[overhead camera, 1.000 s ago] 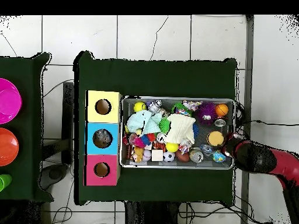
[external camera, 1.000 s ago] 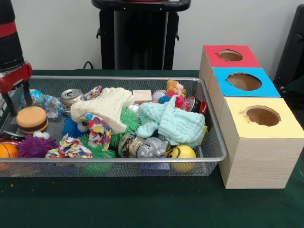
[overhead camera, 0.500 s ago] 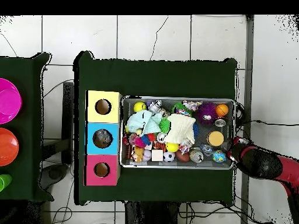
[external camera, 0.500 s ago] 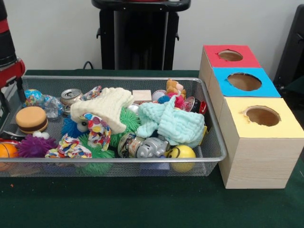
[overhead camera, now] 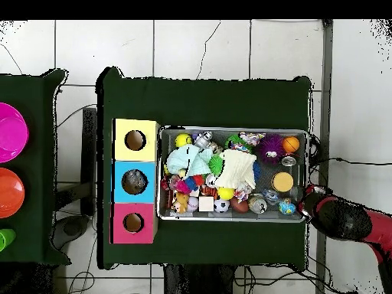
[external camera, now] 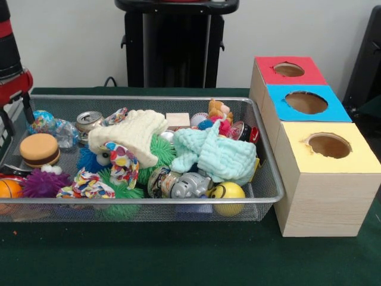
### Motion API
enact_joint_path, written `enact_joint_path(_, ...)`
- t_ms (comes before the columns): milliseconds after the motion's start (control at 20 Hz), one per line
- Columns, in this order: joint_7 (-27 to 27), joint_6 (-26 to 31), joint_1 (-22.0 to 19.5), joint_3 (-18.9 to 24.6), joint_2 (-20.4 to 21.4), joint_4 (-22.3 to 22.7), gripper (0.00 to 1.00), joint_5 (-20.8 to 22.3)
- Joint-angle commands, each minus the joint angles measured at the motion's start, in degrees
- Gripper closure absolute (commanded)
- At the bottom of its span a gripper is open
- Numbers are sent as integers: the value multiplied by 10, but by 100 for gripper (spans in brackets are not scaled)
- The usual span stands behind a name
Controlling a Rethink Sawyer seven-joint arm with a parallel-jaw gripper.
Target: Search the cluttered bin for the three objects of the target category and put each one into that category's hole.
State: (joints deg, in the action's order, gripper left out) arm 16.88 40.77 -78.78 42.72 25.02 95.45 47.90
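Gripper (external camera: 15, 116) at far left edge of the front view, over the wire mesh bin's left rim; two dark fingers (external camera: 27, 107) spread apart, nothing between them. In the overhead view, sits at the bin's lower right corner, over the rim. Target category can't be told from the frames.

Bin contents, front view: burger toy (external camera: 40, 149) and orange ball (external camera: 9, 189) at left, purple spiky ball (external camera: 43, 183) beside them, soda can (external camera: 89, 121) toward upper left, cream knit cloth (external camera: 134, 134) centre, mint cloth (external camera: 217, 154) right of centre, yellow smiley ball (external camera: 229, 193) lower right.

Three wooden boxes right of bin, touching in a row: red-topped box (external camera: 290, 70), blue-topped box (external camera: 306, 102), yellow-topped box (external camera: 327, 156), one round hole each.
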Motion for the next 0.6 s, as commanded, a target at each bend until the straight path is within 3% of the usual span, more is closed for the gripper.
enact_joint_path(50, -69, -1, 1, -24, 7, 44, 0, 52)
enact_joint_path(600, -17, -13, 32, -30, 18, 65, 0, 51)
